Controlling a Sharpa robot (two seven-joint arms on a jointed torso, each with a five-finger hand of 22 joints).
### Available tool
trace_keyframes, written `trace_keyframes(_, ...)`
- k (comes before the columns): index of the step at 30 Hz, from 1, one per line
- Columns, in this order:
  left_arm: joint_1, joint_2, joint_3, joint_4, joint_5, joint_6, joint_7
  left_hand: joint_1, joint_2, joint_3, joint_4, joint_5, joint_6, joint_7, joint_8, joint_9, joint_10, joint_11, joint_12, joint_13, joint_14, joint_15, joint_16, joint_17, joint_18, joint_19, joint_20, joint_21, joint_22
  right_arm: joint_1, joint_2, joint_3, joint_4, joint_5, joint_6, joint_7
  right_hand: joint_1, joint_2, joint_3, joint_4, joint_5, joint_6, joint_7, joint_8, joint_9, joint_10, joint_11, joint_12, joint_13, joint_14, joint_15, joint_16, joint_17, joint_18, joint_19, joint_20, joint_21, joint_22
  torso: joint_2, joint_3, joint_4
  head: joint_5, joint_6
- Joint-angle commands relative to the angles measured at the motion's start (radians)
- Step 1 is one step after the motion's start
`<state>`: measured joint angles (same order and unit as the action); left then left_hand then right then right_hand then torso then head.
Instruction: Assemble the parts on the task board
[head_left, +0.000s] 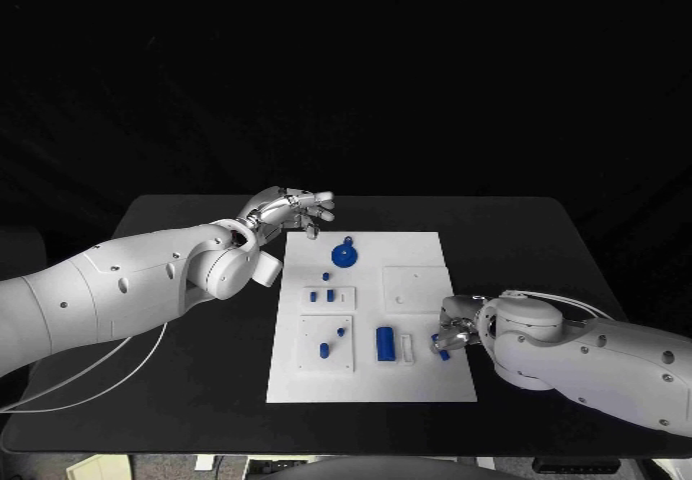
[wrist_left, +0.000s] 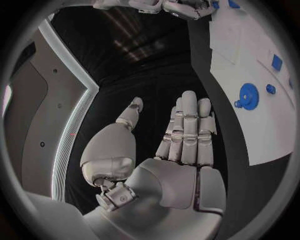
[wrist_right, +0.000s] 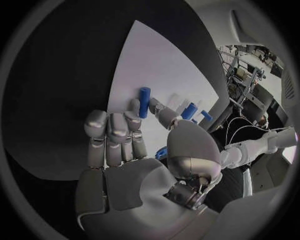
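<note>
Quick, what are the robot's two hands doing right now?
Left hand: open, holding nothing, beside the task board.
Right hand: holding a small blue part between its thumb and fingers.

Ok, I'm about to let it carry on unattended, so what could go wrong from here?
1. The right hand sits at the board's right edge, close to the blue cylinder; a further reach might knock it askew.
2. A small blue piece is held between that hand's thumb and fingers; it might slip.
</note>
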<state>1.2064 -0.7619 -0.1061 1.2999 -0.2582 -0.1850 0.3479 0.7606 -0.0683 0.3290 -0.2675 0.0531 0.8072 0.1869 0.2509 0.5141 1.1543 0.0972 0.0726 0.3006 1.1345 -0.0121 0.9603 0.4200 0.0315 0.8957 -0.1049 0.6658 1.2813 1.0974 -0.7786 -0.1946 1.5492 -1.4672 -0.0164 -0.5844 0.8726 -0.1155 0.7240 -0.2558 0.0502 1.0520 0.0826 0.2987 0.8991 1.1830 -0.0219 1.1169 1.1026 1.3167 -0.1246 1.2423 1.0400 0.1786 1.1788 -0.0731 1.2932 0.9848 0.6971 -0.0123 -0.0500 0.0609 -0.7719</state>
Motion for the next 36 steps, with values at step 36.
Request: trace_keyframes(36, 0.001, 0.001, 0.001, 0.004, 0.003, 0.021, 0.001, -0.001, 0.015, 0.001, -0.009, -0.003, -0.001, -0.001, 0.004, 0.002, -0.003, 0.003, -0.002, 0.0, -0.004, 0.0, -0.005, 0.003, 0.049, 0.006, -0.004, -0.005, 0.004, 0.001, -0.015, 0.015, 0.049, 0.439, -0.127, 0.026, -0.077, 0.008, 0.008, 0.049, 0.044, 0.001, 0.007, -0.059, -0.275, 0.001, 0.0, -0.003, -0.001, 0.003, -0.001, 0.001, -0.004, 0.083, 0.018, 0.007, -0.005, 0.006, 0.0, 0.0004, 0.0002, 0.005, -0.001)
